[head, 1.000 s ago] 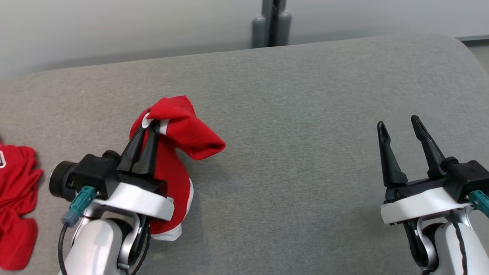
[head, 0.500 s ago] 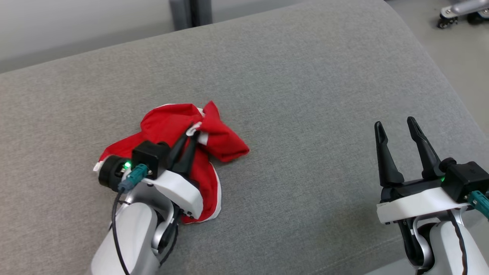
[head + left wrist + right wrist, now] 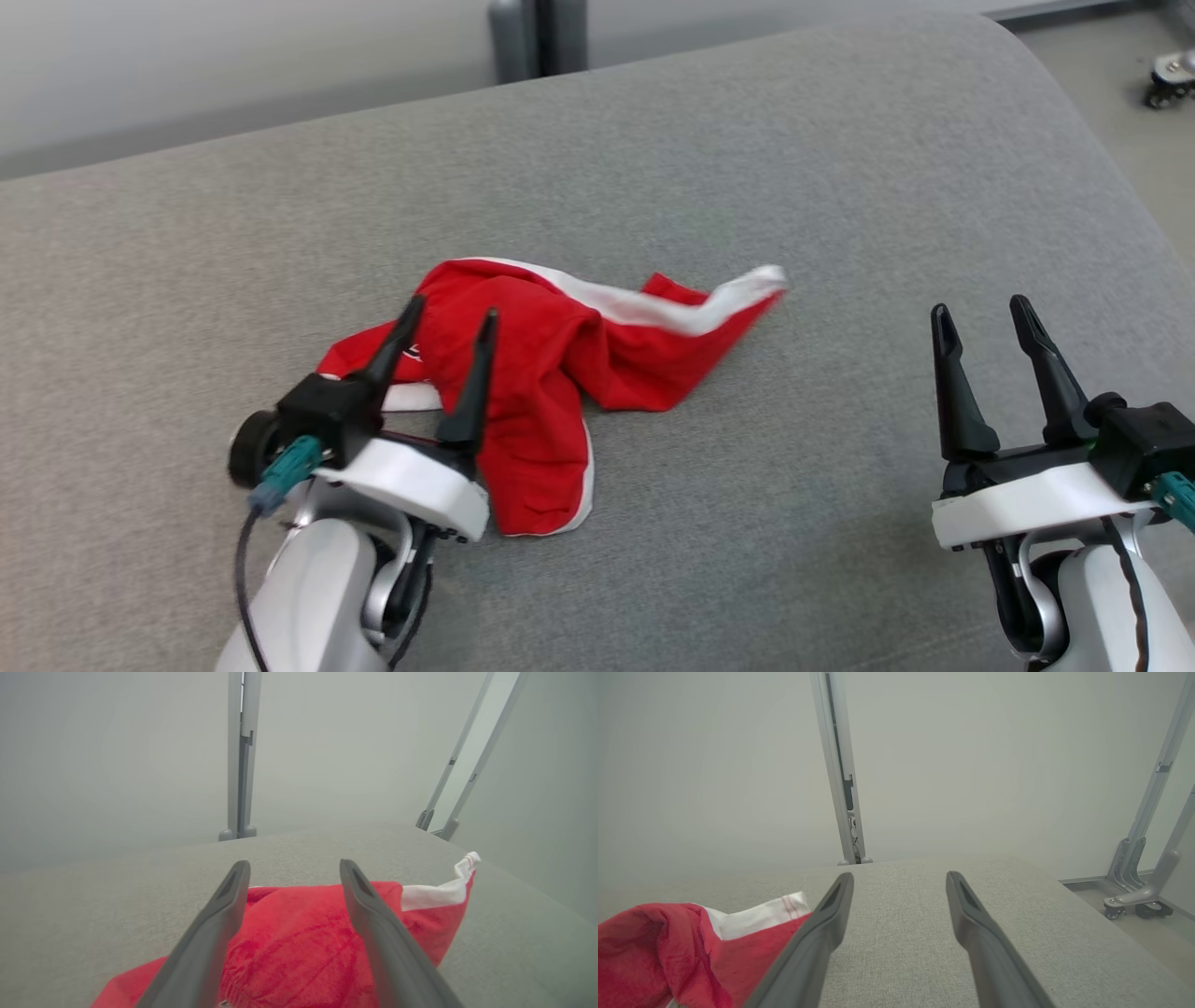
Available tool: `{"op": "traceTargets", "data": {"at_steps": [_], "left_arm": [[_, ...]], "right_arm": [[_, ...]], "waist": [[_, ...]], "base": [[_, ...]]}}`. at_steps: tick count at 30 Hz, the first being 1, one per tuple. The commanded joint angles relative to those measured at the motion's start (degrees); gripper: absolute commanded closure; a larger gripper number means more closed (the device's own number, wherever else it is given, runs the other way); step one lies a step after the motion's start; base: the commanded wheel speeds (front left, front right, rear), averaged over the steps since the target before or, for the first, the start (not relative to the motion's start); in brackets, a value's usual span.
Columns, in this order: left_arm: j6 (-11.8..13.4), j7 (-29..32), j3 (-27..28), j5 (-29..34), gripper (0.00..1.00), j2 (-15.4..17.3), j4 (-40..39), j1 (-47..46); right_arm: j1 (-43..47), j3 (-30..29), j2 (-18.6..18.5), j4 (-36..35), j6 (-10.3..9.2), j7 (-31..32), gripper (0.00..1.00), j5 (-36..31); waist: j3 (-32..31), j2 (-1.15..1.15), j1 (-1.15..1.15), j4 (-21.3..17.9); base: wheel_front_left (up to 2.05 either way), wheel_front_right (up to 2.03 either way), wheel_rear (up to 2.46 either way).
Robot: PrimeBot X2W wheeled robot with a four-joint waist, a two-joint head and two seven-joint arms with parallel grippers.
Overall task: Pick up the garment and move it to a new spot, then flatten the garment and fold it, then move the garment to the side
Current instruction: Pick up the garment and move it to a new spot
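The garment is red with white trim and lies crumpled on the grey padded table, a white-edged end stretching to the right. My left gripper hovers over its left part, jaws open, nothing between them. In the left wrist view the garment spreads below and between the open fingers. My right gripper stands open at the lower right, well apart from the cloth. The right wrist view shows the garment at its lower left, beside the left fingertip.
The table's rounded right edge drops to the floor, where a wheeled base stands. A grey post rises behind the far edge against a pale wall. Bare grey surface lies between the garment and my right gripper.
My left gripper has opened and let go of the garment, which now lies spread lower on the table with one end flung right. The head camera has shifted. The right gripper is still open but has moved a little, and lower.
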Motion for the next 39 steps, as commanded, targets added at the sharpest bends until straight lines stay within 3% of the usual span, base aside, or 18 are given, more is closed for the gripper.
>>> {"op": "traceTargets", "data": {"at_steps": [1,14,26,39], "left_arm": [[0.94,-0.46,1.17,-0.46,0.0,0.84,-0.78,1.13],[6.31,-1.83,9.22,-2.56,0.0,6.16,-6.2,8.69],[7.56,0.86,9.78,-2.74,0.0,9.44,-9.8,17.05],[8.29,2.14,9.51,-3.14,0.0,10.23,-11.87,19.96]], "right_arm": [[0.4,-0.34,-0.24,-0.01,-0.02,-0.18,0.0,-0.46],[3.15,-1.12,-0.27,-0.73,-0.02,1.74,0.0,-2.19],[7.97,0.23,-0.26,-1.25,-0.02,3.89,0.0,-2.17],[11.39,-0.81,-0.26,-3.59,-0.02,5.61,0.0,-1.56]], "waist": [[-1.31,0.0,0.0,1.92],[-6.0,0.0,0.0,9.33],[-11.58,0.0,0.0,9.8],[-13.14,0.0,0.0,10.29]], "base": [[0.0,0.0,0.0],[0.0,0.0,0.0],[0.0,0.0,0.0],[0.0,0.0,0.0]]}}
